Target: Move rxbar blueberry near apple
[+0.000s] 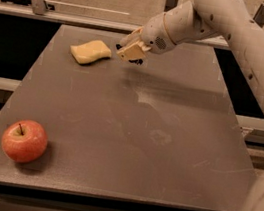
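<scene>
The red-orange apple (pixel 24 140) sits on the table near the front left corner. My gripper (pixel 131 51) hangs at the far side of the table, just right of the yellow sponge and a little above the surface. Only dark slivers of the rxbar blueberry (pixel 138 61) show, poking out from under the tan fingers (pixel 130 50), which are shut on it. Most of the bar is hidden by the gripper. The apple lies far from the gripper, diagonally across the table.
A pale yellow sponge (pixel 90 51) lies at the back left of the grey table (pixel 165 149). A metal rail (pixel 86 20) runs behind the table. My white arm (pixel 245 41) reaches in from the right.
</scene>
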`<state>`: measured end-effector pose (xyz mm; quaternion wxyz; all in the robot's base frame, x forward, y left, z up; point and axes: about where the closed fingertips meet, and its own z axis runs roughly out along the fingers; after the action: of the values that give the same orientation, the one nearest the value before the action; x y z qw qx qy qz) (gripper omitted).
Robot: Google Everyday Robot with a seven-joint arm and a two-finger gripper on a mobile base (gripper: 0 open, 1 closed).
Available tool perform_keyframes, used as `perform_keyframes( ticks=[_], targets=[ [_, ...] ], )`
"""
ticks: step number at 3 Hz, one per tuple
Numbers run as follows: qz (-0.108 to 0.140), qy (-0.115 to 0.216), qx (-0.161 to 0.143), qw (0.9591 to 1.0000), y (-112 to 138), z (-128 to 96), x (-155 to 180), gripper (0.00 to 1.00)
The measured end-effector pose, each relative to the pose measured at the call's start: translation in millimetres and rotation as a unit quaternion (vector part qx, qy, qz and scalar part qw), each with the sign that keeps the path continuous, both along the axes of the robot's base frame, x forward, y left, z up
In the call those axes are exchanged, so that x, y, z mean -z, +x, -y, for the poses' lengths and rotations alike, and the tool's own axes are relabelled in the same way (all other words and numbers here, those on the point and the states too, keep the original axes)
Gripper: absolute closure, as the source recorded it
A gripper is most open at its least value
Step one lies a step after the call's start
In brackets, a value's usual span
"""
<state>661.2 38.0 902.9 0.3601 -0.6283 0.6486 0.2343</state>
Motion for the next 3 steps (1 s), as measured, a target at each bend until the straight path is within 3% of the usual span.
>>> perform_keyframes(
  ticks=[1,2,3],
  targets=[
    [0.012,0.025,-0.045,0.9986,-45.8,-4.4,-20.3,1.0],
    [0.024,0.043,-0.103,0.9935,-101.9,-15.2,-21.6,1.0],
    [0.024,0.044,-0.103,0.9935,-101.9,-15.2,-21.6,1.0]
  ],
)
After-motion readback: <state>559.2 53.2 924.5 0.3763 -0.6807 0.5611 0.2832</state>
